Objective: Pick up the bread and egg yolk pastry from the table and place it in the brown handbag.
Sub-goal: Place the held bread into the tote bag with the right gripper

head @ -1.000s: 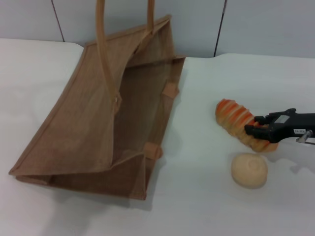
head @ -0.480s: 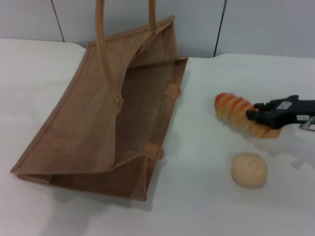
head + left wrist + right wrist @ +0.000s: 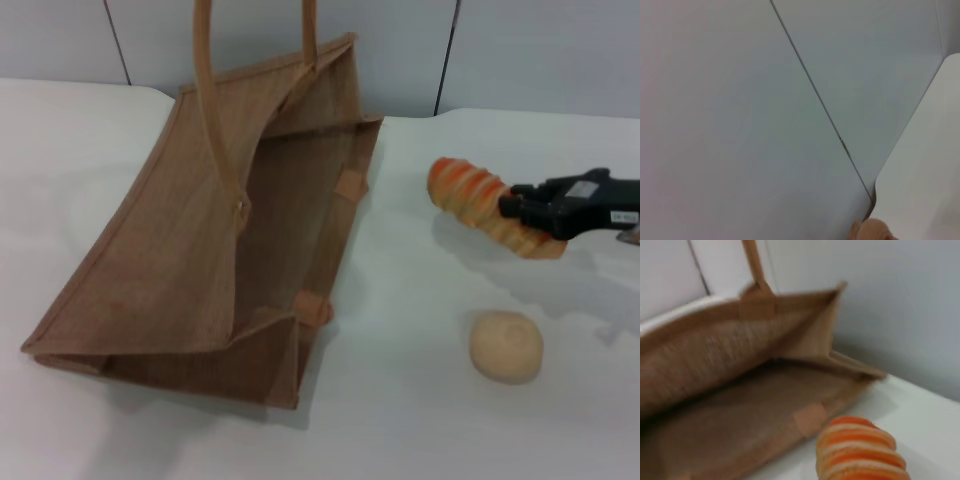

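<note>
The right gripper [image 3: 520, 212] has its jaws clamped on the long orange-and-cream striped bread [image 3: 485, 207], lifted off the white table [image 3: 420, 400]. The big brown woven handbag [image 3: 200, 250] lies beyond its tip, empty; the round pale egg yolk pastry [image 3: 507, 346] waits below.

Striped bread [image 3: 487, 212] lifted off table [image 3: 420, 400]; pastry [image 3: 507, 346] resting; handbag [image 3: 200, 250] open.

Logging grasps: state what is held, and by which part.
The right pincer holds the bread around its middle, lifted off the table. Left pincer: out of view.
</note>
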Tool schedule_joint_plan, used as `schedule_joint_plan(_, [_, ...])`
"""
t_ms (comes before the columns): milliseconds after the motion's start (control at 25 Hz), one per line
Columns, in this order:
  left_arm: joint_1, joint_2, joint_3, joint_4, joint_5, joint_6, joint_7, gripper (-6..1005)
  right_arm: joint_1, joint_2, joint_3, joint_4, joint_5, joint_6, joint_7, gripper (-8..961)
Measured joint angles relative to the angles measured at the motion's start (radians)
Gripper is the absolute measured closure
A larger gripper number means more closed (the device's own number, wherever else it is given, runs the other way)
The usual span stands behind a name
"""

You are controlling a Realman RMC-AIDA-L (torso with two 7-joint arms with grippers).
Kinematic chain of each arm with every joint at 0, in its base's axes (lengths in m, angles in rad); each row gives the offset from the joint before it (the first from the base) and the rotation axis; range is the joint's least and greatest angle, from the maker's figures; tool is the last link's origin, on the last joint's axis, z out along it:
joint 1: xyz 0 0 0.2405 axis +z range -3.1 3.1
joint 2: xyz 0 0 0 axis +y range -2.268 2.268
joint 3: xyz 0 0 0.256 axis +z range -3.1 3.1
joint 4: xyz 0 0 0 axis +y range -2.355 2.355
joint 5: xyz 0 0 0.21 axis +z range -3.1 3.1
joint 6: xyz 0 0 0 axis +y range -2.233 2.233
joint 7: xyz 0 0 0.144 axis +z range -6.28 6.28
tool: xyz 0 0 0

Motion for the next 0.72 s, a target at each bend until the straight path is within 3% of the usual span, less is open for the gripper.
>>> schedule_joint_plan(320, [-0.032,-0.012,0.002,0.001,0.0,0.0,0.0,888,0.017,0.001,-0.011,-0.011,0.079,-0.082,-0.016,756])
schedule_joint_plan(720, [-0.077,-0.043,0.018,0.003,-0.001,0.014,0.0,888,0.124,0.003,-0.043,0.174,0.078,0.024,-0.092,797])
